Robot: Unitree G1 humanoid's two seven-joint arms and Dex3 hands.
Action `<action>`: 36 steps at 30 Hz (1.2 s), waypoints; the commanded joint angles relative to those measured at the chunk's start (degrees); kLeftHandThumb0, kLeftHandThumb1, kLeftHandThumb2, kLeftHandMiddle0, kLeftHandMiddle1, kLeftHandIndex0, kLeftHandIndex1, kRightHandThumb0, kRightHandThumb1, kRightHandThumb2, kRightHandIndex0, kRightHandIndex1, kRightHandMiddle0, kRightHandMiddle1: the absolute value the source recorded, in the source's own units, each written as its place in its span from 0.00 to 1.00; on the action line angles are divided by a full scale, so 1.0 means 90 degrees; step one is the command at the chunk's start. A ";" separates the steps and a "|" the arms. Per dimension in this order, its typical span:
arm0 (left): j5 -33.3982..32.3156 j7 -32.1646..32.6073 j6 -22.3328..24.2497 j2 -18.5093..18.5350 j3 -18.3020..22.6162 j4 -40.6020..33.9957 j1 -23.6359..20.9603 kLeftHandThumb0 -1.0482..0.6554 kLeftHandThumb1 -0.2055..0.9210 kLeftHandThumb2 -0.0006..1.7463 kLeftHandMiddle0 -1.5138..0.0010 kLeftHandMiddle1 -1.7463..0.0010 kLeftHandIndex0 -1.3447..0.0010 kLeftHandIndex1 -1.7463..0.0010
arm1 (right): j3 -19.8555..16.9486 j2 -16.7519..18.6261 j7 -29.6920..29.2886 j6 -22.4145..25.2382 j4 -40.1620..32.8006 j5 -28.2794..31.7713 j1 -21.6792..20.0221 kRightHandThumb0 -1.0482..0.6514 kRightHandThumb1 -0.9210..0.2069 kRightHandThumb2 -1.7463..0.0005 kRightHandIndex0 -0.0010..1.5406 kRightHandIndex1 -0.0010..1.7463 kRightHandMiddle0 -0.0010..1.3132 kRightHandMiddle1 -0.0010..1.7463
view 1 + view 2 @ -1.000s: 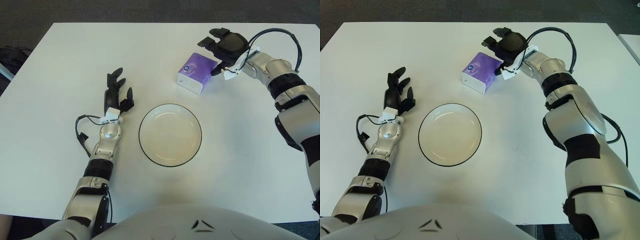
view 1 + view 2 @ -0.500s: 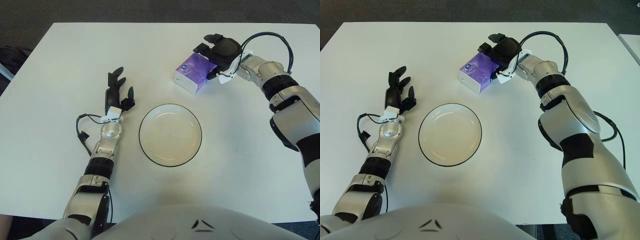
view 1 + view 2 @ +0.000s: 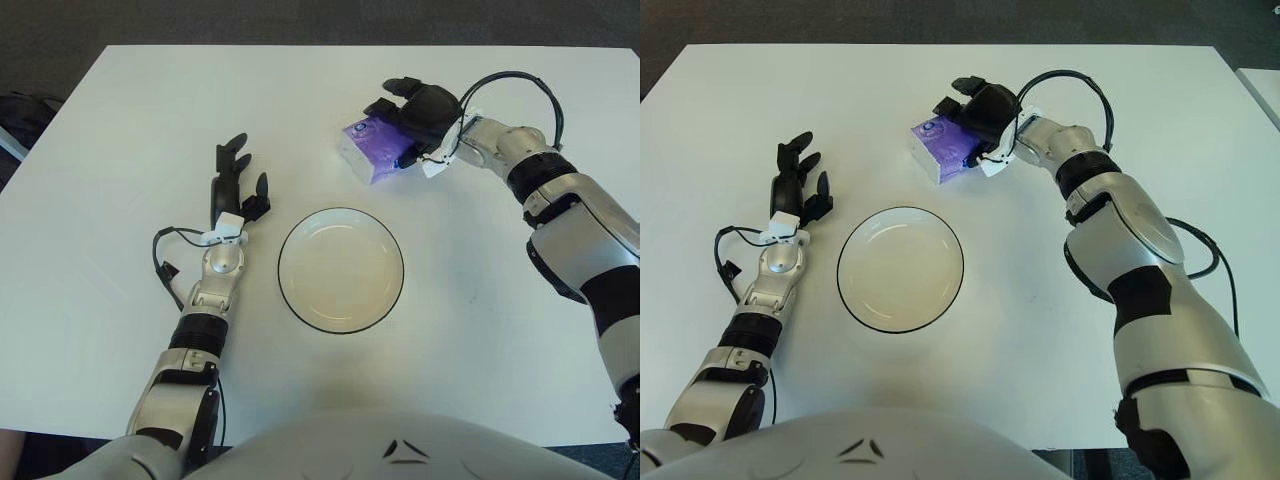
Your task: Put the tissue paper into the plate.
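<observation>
A purple tissue pack [image 3: 360,150] lies on the white table beyond the plate and a little to its right. My right hand [image 3: 412,118] covers the pack's right half, with its dark fingers curled over the top and far edge, gripping it. The white plate [image 3: 340,270] with a dark rim sits at the table's middle and holds nothing. My left hand [image 3: 235,183] shows left of the plate, fingers spread and pointing away from me, holding nothing.
The white table [image 3: 120,120] stretches wide on both sides of the plate. A black cable [image 3: 515,78] loops above my right wrist. Dark floor runs past the table's far edge.
My right hand has closed over the tissue pack and moved left with it, and the pack has turned slightly. The left hand and the plate have stayed put.
</observation>
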 commanded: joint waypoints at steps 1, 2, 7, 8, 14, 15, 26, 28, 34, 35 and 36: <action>0.0202 0.0117 0.0066 -0.0548 -0.0340 0.1242 0.1057 0.24 1.00 0.44 0.83 0.71 1.00 0.57 | 0.0156 0.0118 -0.0274 -0.0180 -0.0107 -0.0163 0.0147 0.11 0.00 0.86 0.11 0.00 0.00 0.26; 0.0214 0.0137 0.0086 -0.0556 -0.0349 0.1234 0.1059 0.23 1.00 0.44 0.83 0.71 1.00 0.57 | 0.0191 0.0131 -0.0301 -0.0185 -0.0109 -0.0195 0.0141 0.12 0.00 0.86 0.11 0.00 0.00 0.26; 0.0288 0.0220 0.0134 -0.0572 -0.0386 0.1228 0.1060 0.23 1.00 0.44 0.82 0.71 1.00 0.56 | 0.0343 0.0165 -0.0391 -0.0191 -0.0075 -0.0305 0.0106 0.13 0.00 0.84 0.11 0.00 0.00 0.26; 0.0303 0.0236 0.0144 -0.0577 -0.0393 0.1231 0.1058 0.23 1.00 0.44 0.82 0.71 1.00 0.56 | 0.0372 0.0171 -0.0406 -0.0188 -0.0064 -0.0323 0.0101 0.13 0.00 0.84 0.11 0.00 0.00 0.26; 0.0354 0.0293 0.0205 -0.0602 -0.0424 0.1227 0.1053 0.23 1.00 0.44 0.82 0.71 1.00 0.57 | 0.0488 0.0188 -0.0457 -0.0158 0.0003 -0.0444 0.0074 0.14 0.00 0.82 0.11 0.00 0.00 0.26; 0.0368 0.0304 0.0211 -0.0606 -0.0427 0.1223 0.1053 0.23 1.00 0.44 0.82 0.72 1.00 0.57 | 0.0507 0.0190 -0.0463 -0.0147 0.0011 -0.0459 0.0070 0.14 0.00 0.82 0.11 0.00 0.00 0.26; 0.0446 0.0354 0.0231 -0.0640 -0.0479 0.1228 0.1045 0.22 1.00 0.45 0.81 0.72 1.00 0.58 | 0.0805 0.0181 -0.0495 0.0045 0.0144 -0.0693 0.0068 0.16 0.00 0.82 0.11 0.00 0.00 0.24; 0.0455 0.0363 0.0238 -0.0651 -0.0482 0.1221 0.1045 0.22 1.00 0.45 0.81 0.72 1.00 0.58 | 0.0854 0.0181 -0.0513 0.0066 0.0176 -0.0728 0.0070 0.16 0.00 0.82 0.11 0.00 0.00 0.24; 0.0443 0.0395 0.0251 -0.0677 -0.0462 0.1216 0.1050 0.22 1.00 0.44 0.81 0.72 1.00 0.58 | 0.0997 0.0190 -0.0600 0.0081 0.0246 -0.0808 0.0086 0.16 0.00 0.82 0.11 0.00 0.00 0.24; 0.0446 0.0401 0.0252 -0.0675 -0.0463 0.1216 0.1051 0.22 1.00 0.44 0.81 0.72 1.00 0.58 | 0.1013 0.0192 -0.0612 0.0078 0.0251 -0.0810 0.0095 0.15 0.00 0.83 0.11 0.00 0.00 0.24; 0.0449 0.0407 0.0253 -0.0674 -0.0464 0.1215 0.1052 0.22 1.00 0.44 0.81 0.72 1.00 0.58 | 0.1028 0.0193 -0.0623 0.0077 0.0255 -0.0809 0.0100 0.15 0.00 0.83 0.11 0.00 0.00 0.24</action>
